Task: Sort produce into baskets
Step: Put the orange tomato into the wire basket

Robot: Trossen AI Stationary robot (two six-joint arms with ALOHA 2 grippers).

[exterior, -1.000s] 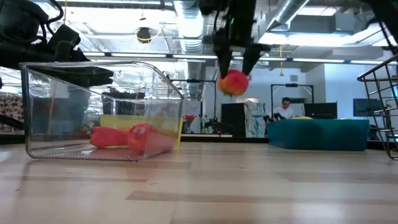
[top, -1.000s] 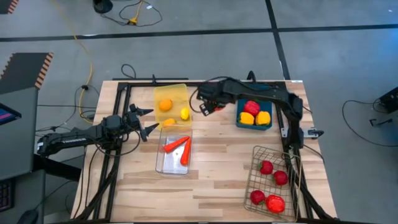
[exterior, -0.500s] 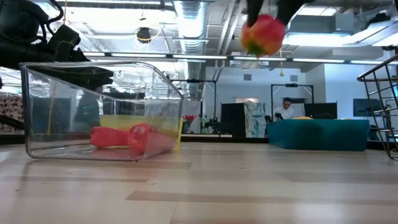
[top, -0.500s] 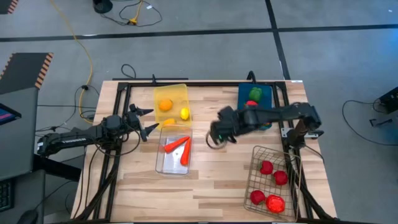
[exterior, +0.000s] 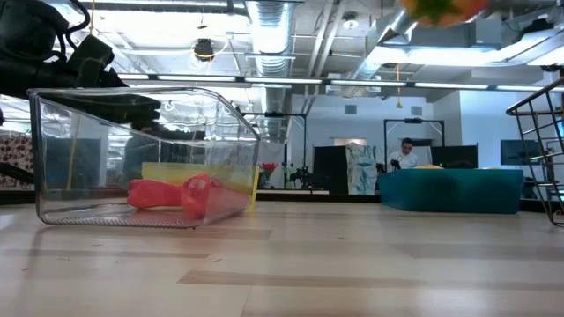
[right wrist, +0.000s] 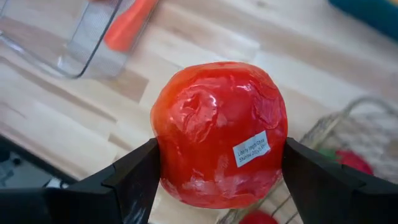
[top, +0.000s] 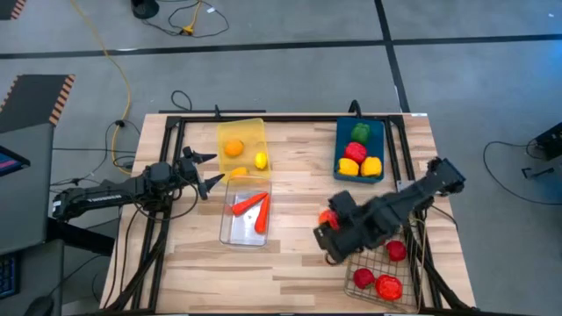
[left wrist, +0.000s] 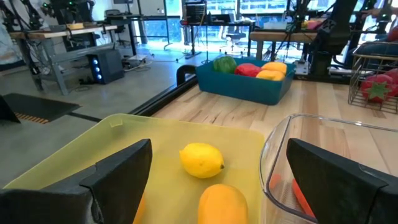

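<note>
My right gripper (top: 329,221) is shut on a glossy red tomato (right wrist: 217,134) that bears a small white sticker. It hangs over the table just off the left edge of the wire-mesh basket (top: 386,263). In the low view the tomato (exterior: 441,7) shows only at the top edge. My left gripper (top: 207,172) stands open and level at the table's left, its fingers pointing at the corner between the yellow bin (top: 241,145) and the clear bin (top: 246,215). It holds nothing. My right gripper pinches the tomato by two opposite sides (right wrist: 163,155), one dark finger (right wrist: 134,183) on each. The fingers come from above, slanting down. The tomato is lifted clear, well above the table.
The yellow bin holds an orange (top: 233,147) and a lemon (top: 261,160). Two carrots (top: 250,209) lie in the clear bin. The blue bin (top: 360,149) at the far right holds green, red and yellow peppers. Several red pieces (top: 378,283) lie in the wire basket. Bare wood lies mid-table.
My right gripper has carried the tomato from beside the yellow bin's far right corner across the table toward the near right, up to the wire basket's left edge. It has risen and its wrist has rolled on the way. The jaws have stayed shut on the tomato.
</note>
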